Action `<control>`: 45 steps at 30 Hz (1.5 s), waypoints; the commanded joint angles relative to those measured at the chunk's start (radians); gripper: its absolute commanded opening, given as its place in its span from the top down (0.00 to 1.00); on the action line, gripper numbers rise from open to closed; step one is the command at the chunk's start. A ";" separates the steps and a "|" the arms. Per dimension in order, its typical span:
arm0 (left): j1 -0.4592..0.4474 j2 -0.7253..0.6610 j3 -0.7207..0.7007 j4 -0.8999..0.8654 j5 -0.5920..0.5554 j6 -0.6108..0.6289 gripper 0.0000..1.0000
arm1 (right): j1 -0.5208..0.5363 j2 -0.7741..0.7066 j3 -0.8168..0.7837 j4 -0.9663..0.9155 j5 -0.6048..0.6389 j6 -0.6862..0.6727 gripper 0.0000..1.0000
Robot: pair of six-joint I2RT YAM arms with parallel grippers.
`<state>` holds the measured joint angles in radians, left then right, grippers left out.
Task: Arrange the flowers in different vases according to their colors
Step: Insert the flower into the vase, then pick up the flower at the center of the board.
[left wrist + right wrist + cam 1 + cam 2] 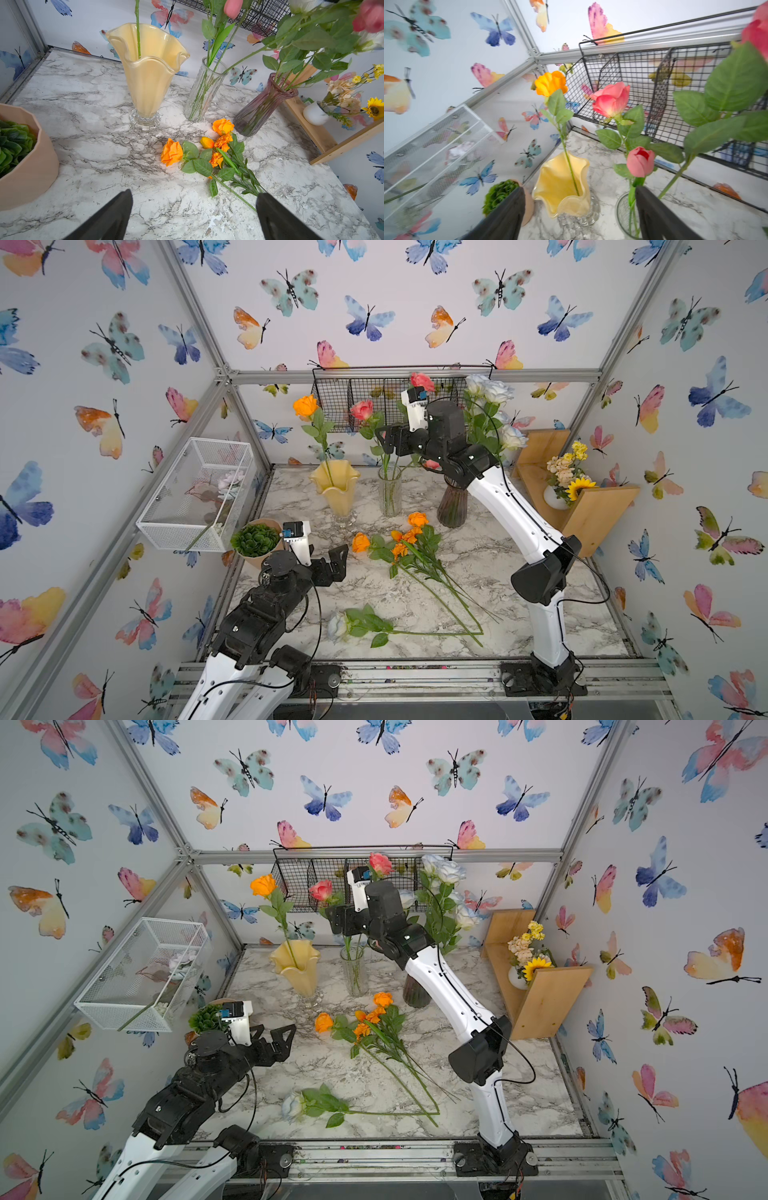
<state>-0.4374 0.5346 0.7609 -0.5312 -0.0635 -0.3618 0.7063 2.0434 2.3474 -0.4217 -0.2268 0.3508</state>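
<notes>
Walls [374,302] were white wallpaper with watercolor butterflies, set in an aluminium frame [415,376]. Tabletop [507,626] was grey-veined marble, evenly lit. Black wire basket [345,406] hung on the back wall, white mesh basket [195,497] on the left wall. Wooden shelf [598,510] stood at right, holding a sunflower bouquet [569,477] — potted succulent [254,539] sat at the table's left edge.
</notes>
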 commanded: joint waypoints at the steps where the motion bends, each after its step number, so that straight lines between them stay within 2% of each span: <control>1: 0.005 -0.016 0.012 0.022 0.015 0.014 0.01 | 0.018 -0.042 -0.048 0.015 -0.203 0.044 0.16; 4: 0.005 -0.022 0.008 0.025 0.011 0.014 0.01 | 0.052 -0.083 -0.087 0.016 -0.244 0.021 0.18; 7: 0.006 -0.023 0.006 0.025 0.013 0.014 0.01 | 0.089 -0.147 -0.142 0.029 -0.233 -0.008 0.18; 16: 0.006 -0.027 0.002 0.028 0.011 0.015 0.01 | 0.105 -0.368 -0.313 0.018 -0.243 -0.033 0.18; 30: 0.007 -0.027 0.002 0.028 -0.004 0.013 0.01 | 0.107 -0.710 -0.752 -0.301 -0.156 -0.088 0.25; 33: 0.006 -0.024 0.002 0.027 -0.006 0.011 0.01 | 0.129 -0.726 -0.836 -0.371 -0.124 -0.097 0.29; 37: 0.009 -0.024 0.006 0.024 -0.012 0.011 0.01 | 0.243 -0.691 -0.919 -0.406 0.007 -0.123 0.31; 40: 0.009 -0.055 0.017 0.001 -0.072 -0.002 0.01 | 0.325 -0.624 -0.976 -0.407 0.101 -0.155 0.32; 43: 0.011 -0.124 0.010 -0.014 -0.168 -0.029 0.01 | 0.365 -0.542 -1.010 -0.387 0.120 -0.178 0.34; 45: 0.011 -0.166 0.001 -0.010 -0.191 -0.034 0.01 | 0.391 -0.505 -1.049 -0.344 0.144 -0.192 0.35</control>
<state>-0.4316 0.4313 0.7609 -0.5385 -0.1543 -0.3763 1.0763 1.5051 1.3380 -0.7723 -0.1761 0.1989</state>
